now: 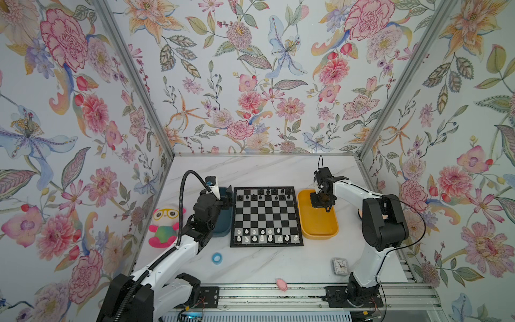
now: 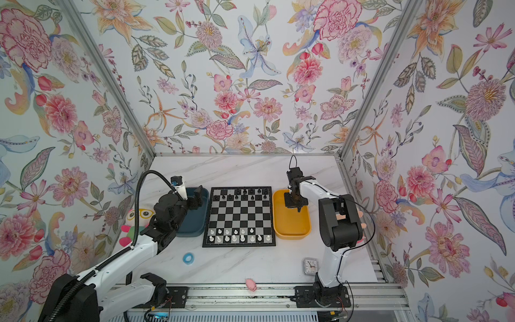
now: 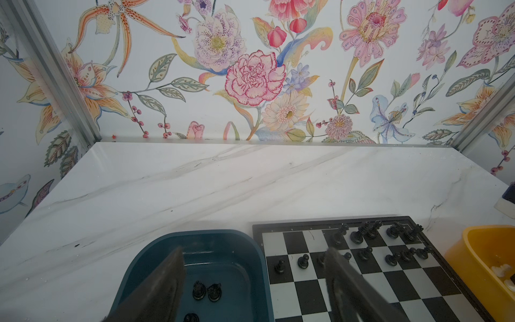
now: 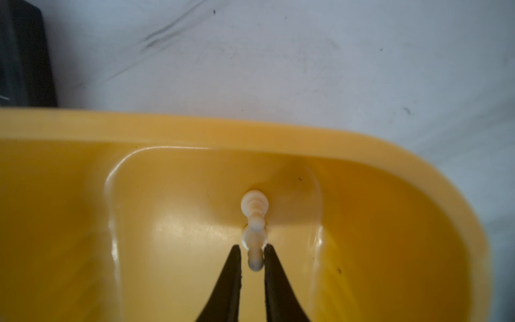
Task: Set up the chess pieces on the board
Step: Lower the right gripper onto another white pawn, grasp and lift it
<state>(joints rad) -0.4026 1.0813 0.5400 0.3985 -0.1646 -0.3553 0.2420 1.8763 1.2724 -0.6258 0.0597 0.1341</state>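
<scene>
Three black pieces lie in the teal bin, by the spread left gripper. Beside the board, the right gripper is closing around a white piece inside the yellow bin. Other pieces stand on the board's end rows.

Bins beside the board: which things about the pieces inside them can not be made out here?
- Yellow bin, both top views: the right gripper hides its far end.
- White piece, right wrist view: blurred; one piece or two, and whether the fingers pinch it, unclear.
- Teal bin, top views: the left arm covers most of it.
- Left wrist view: a finger hides part of its floor; the edge cuts one black piece.
</scene>
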